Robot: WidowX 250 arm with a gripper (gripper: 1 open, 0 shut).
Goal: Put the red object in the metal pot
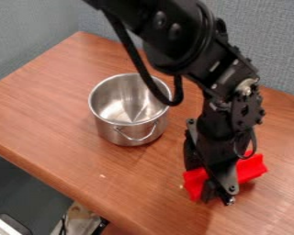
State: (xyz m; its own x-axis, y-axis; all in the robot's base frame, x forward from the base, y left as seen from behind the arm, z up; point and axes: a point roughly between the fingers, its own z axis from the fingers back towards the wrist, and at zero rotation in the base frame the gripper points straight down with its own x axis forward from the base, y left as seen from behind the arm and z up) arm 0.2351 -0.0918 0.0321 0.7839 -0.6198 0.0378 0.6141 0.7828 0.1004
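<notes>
The red object (245, 169) lies on the wooden table at the lower right, a bright red block partly covered by the black gripper (219, 181). The gripper comes down from above and its fingers are shut on the red object near its middle. Red shows on both sides of the fingers. The metal pot (126, 110) stands to the left of the gripper, shiny and round; nothing shows inside it. A short gap separates the pot from the gripper.
The wooden table (51, 101) ends at a front edge running diagonally below the pot and gripper. The black arm (175, 37) reaches in from the top, with a black cable (140, 66) hanging over the pot's right rim.
</notes>
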